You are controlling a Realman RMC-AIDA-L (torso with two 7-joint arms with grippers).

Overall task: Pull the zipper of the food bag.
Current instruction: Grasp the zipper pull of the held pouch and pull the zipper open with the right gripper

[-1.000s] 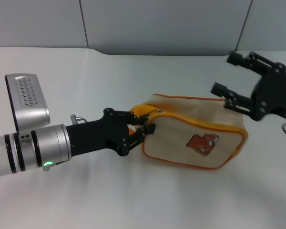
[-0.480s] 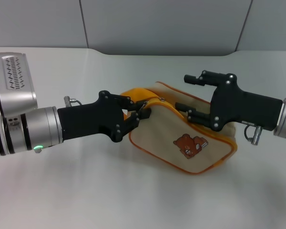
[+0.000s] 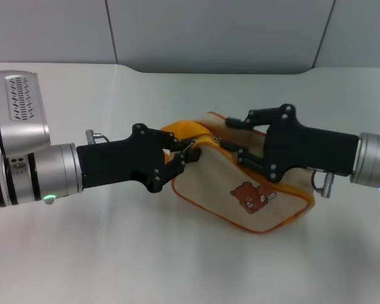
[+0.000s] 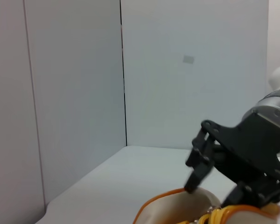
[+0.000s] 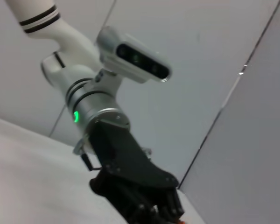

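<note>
— Where the food bag (image 3: 244,190) lies, what is around it?

— It sits on the pale surface (image 3: 177,259) in the middle of the head view, tilted, with its bear patch (image 3: 250,194) facing the camera. The orange loop handle (image 3: 180,131) shows at its left end, behind the left arm's fingers.

— And the left tool (image 3: 189,152)?

— It reaches in from the left, and its fingers are pinched together at the bag's upper left corner, on the small silver pull tab of the zipper (image 3: 206,137). The zipper band runs along the top edge from that corner.

— Is the right tool (image 3: 231,134) touching the bag?

— It comes in from the right, over the top of the bag. Its two fingers stand apart, one above the far top edge and one low against the near upper edge, just beside the pull tab. Whether the lower finger presses the fabric I cannot tell.

— Do the wrist views add anything?

— The left wrist view shows the right tool (image 4: 198,161) with its fingers spread, above the bag's beige top (image 4: 177,210) and a bit of orange zipper band (image 4: 219,215). The right wrist view shows the left arm with its green light and the left tool (image 5: 170,212) pointing down, a trace of orange at its tips.
</note>
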